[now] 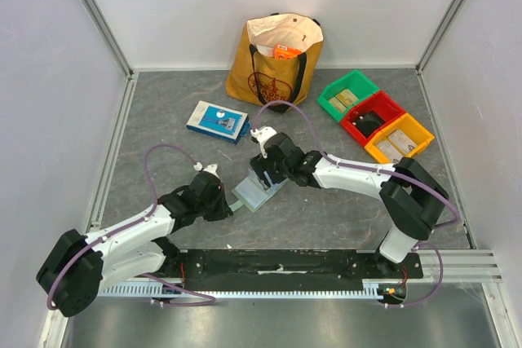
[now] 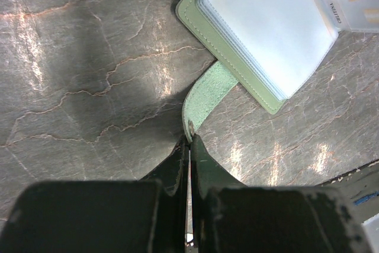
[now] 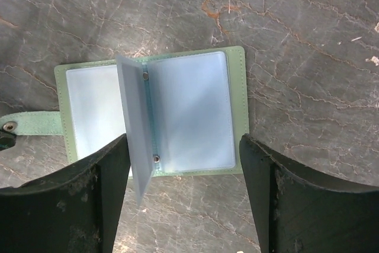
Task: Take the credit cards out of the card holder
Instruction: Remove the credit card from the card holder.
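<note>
One left tool [image 2: 189, 139] pinches card holder's [image 2: 260, 22] leftward strap [image 2: 207, 90]; right tool [image 3: 185, 146] gapes empty.

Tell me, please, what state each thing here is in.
card holder, open, lying flat, one clear leaf standing up
strap, pinched at its snap end
left gripper, shut on the strap
right gripper, open, above the card holder
tote bag, upright, mouth open

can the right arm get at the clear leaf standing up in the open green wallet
Probably yes: the right pincer hangs open over the open pale green card holder, the upright clear plastic leaf between its fingers, nothing in the way. The left pincer is shut on its green strap.
</note>
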`<state>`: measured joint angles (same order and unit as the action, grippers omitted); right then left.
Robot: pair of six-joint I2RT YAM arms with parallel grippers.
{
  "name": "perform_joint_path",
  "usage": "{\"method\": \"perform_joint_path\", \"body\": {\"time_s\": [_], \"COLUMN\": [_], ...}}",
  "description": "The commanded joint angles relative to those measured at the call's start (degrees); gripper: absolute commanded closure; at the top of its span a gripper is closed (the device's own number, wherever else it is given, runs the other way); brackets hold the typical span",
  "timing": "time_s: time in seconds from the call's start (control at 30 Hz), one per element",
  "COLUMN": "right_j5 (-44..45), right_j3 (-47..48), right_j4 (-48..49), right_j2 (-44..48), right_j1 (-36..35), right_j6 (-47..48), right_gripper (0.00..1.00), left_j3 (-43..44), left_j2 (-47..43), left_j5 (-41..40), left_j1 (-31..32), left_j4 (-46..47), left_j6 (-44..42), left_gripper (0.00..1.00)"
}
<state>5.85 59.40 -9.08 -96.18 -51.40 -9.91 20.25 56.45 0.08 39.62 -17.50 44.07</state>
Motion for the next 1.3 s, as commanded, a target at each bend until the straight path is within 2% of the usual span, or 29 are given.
{"method": "perform_joint_path", "body": {"time_s": [0.0, 0.27, 0.4, 0.53, 0.63, 0.7, 0.93, 0.97, 1.1, 1.27], "right_j5": [1.7, 11.99, 11.91, 6.74, 1.99, -0.39, -5.66, -5.67, -8.66, -10.24], "right_j3": [-0.51, 0.02, 0.11, -0.16, -0.77, -1.04, -2.79, -3.32, -5.16, -7.62], "right_j4": [0.65, -3.57, -4.36, -2.79, -0.24, 0.99, 5.73, 6.52, 8.64, 12.06], "right_j2": [0.3, -0.85, -0.24, 0.99, 1.52, 1.52, 0.65, 0.56, -0.06, -0.5], "right_j1": [0.42, 2.7, 3.41, 3.5, 3.5, 3.58, 4.64, 4.81, 5.6, 6.83], "right_j6": [-0.63, -3.44, -3.19, -2.83, -3.01, -3.44, -5.55, -5.9, -7.22, -8.45], "right_gripper": [0.2, 0.21, 0.22, 0.28, 0.35, 0.38, 0.57, 0.6, 0.67, 0.75], "left_j3": [-0.39, -0.21, 1.98, 5.67, 7.87, 9.97, 15.34, 15.52, 16.57, 18.33], "left_j2": [-0.9, -1.16, 0.94, 5.33, 7.97, 8.59, 5.79, 4.74, 1.39, 0.15], "left_j5": [-0.34, -2.09, -4.2, -7.19, -7.72, -8.07, -10.8, -10.89, -9.93, -3.17], "left_j1": [0.02, -0.06, -0.41, -3.39, -6.21, -6.74, -6.74, -6.57, -6.57, -6.04], "left_j4": [-0.08, -0.87, -1.57, -1.84, -0.35, -0.52, -4.29, -4.82, -5.97, -3.43], "left_j6": [0.57, 0.92, 0.4, -1.01, -2.15, -2.67, -3.82, -3.82, -3.47, -3.29], "left_gripper": [0.98, 0.98, 0.98, 0.96, 0.91, 0.84, 0.43, 0.4, 0.39, 0.38]}}
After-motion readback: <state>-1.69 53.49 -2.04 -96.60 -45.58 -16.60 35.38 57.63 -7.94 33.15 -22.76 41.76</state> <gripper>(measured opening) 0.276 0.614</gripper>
